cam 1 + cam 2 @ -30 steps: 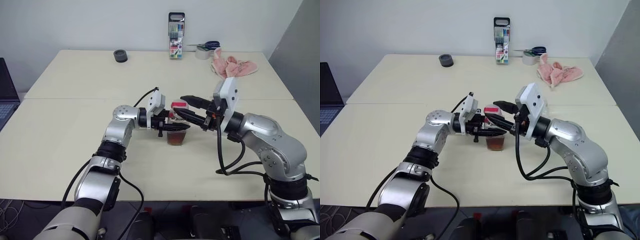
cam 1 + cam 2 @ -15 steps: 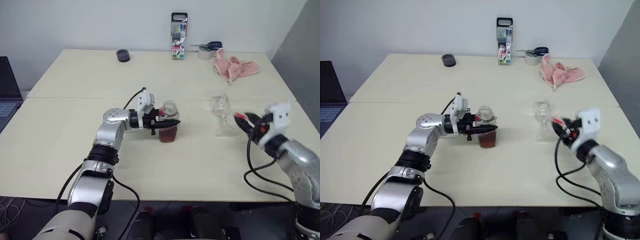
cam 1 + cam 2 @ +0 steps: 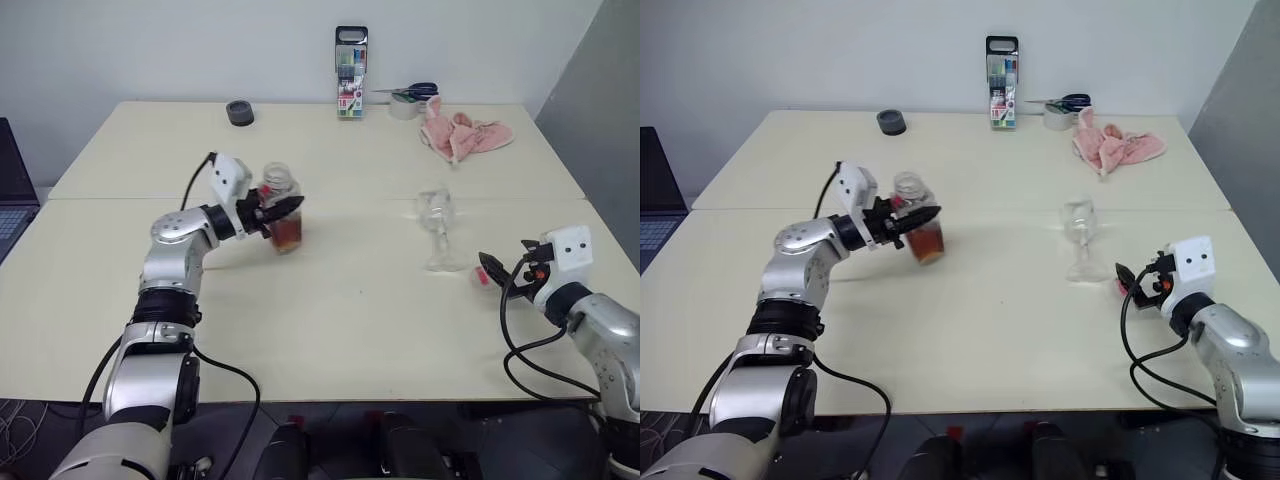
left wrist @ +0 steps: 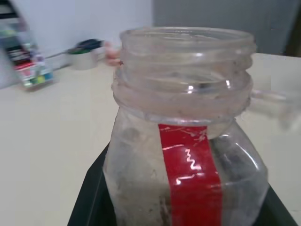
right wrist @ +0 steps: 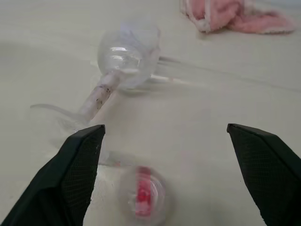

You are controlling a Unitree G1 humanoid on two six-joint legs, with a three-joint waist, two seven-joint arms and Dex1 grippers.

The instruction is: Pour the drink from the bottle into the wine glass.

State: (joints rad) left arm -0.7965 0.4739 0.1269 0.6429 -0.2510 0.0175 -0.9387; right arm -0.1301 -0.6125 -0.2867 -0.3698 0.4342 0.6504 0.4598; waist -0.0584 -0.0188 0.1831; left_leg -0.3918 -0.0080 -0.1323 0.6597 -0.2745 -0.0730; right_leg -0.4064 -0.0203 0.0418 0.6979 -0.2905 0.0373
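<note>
Bottle (image 3: 281, 205) sits uncapped in your left gripper's (image 3: 274, 211) clamped jaws, well apart from the wine glass (image 3: 436, 218). Swing it across too fast and drink (image 3: 286, 233) slops onto the counter (image 3: 330, 300). Your right gripper's (image 5: 164, 176) jaws gape beside the glass.

The bottle (image 3: 282, 210), small, clear and wide-necked with a red-and-white label strip, is uncapped and tilts slightly at the left of the table's middle. The reddish-brown drink (image 3: 287, 234) fills its lower part. Its pinkish-red cap (image 5: 142, 196) lies on the table near the right edge. The wine glass (image 3: 437, 228), clear and stemmed, stands upright and empty just left of the cap, well apart from the bottle.
</note>
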